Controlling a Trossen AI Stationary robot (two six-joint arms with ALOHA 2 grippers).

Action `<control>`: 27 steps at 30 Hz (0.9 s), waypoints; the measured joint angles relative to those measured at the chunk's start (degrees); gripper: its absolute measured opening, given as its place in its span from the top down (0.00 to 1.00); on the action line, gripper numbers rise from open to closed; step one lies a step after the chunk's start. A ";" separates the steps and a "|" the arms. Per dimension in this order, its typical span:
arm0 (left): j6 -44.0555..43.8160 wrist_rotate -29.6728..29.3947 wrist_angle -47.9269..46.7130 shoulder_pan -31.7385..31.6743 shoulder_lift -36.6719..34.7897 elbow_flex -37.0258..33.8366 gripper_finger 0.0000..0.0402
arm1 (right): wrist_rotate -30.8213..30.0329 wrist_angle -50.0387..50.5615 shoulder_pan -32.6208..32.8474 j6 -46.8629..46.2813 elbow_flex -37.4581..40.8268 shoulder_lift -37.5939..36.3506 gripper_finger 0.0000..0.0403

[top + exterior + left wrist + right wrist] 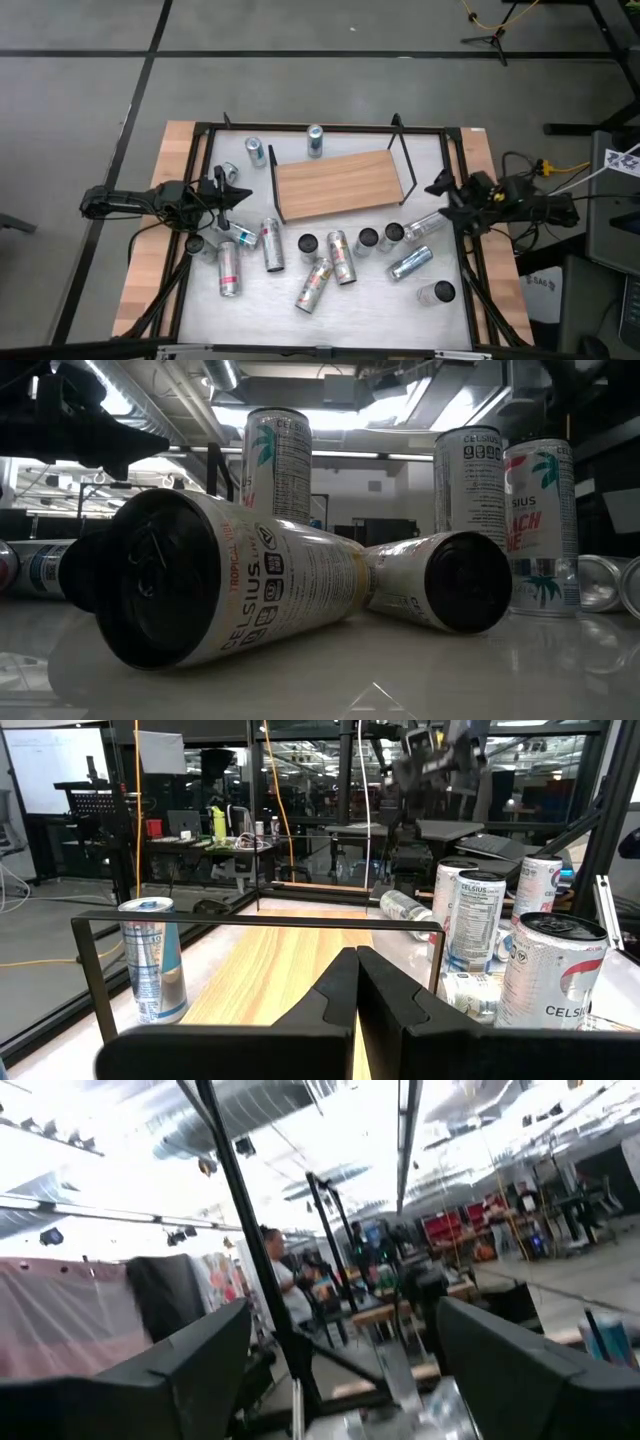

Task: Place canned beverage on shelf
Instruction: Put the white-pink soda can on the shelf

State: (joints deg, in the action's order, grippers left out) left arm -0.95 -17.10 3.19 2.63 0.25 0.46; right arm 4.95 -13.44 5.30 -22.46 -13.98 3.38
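low camera, nearest: a toppled celsius can (215, 585) lies end-on to the lens, a second fallen can (440, 582) just behind it, three upright cans (277, 465) beyond.

from above, the front half of the white table (350, 300) is littered with cans, some lying, some standing, none on the board. one lying can (410, 264) sits at front right, and another lying can (424, 226) is close to the right gripper.

mid-table: the shelf (340, 184), a light wooden board with black wire ends, is bare. two upright cans (314, 141) stand behind it.

left gripper (228, 195) hangs off the shelf's left end, fingers (330, 995) pressed together, holding nothing. its wrist view looks along the board (270, 965), with a blue-and-silver can (152, 960) on one side and celsius cans (478, 920) on the other.

right gripper (446, 198) sits at the shelf's right end, tilted up toward the room, fingers (180, 1365) spread wide, empty.

judgement: pick not begun, both arms still choosing. next move wants the right gripper dipped and closed on a near can, probably a standing one; lying cans may roll.
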 joint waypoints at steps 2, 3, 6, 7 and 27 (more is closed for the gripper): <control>0.02 0.00 0.01 0.02 0.00 0.00 1.00 | 0.18 0.31 0.00 0.17 -3.66 3.15 0.24; 0.00 0.00 0.01 0.00 0.00 -0.01 1.00 | 0.21 1.26 0.00 0.17 -5.64 5.21 0.24; 0.00 0.00 0.01 0.01 0.00 0.00 1.00 | 0.64 7.11 0.00 0.08 -12.56 13.14 0.25; 0.01 -0.01 0.01 0.00 0.00 0.01 1.00 | 0.64 9.28 0.00 -0.19 -15.20 16.40 0.26; 0.00 0.00 0.01 0.00 0.02 0.01 1.00 | -0.37 97.84 0.00 -27.08 -85.46 80.14 0.26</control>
State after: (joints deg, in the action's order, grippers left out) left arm -0.95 -17.10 3.20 2.64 0.27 0.47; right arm 4.58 84.40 5.30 -49.54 -99.44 83.52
